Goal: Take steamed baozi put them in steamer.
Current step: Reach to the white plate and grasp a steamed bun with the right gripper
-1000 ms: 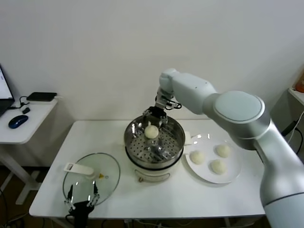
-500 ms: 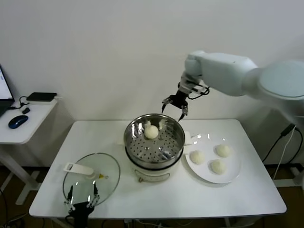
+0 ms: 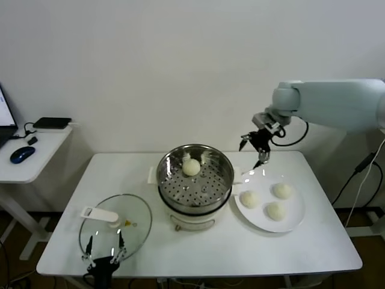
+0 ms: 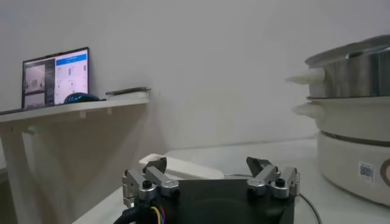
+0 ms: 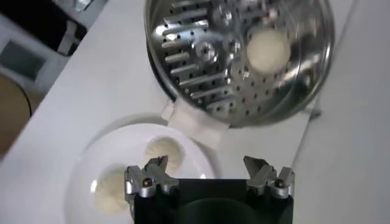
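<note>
Baozi number one [image 3: 191, 167] now sits in the steamer [image 3: 195, 180], at the far side of the perforated floor, centre of the head frame. I had the right gripper [image 3: 255, 149] over that basket a second ago; it has since swung out to the right and hangs in the air above the far edge of the white plate [image 3: 269, 208], claw spread wide and carrying nothing. So the first drop is done and I read this as the return trip. Three buns [image 3: 250, 199] remain on the plate, right of centre. My left gripper [image 3: 103, 257] stays parked low at the bottom left by the glass lid [image 3: 115, 226], fingers released, empty.
</note>
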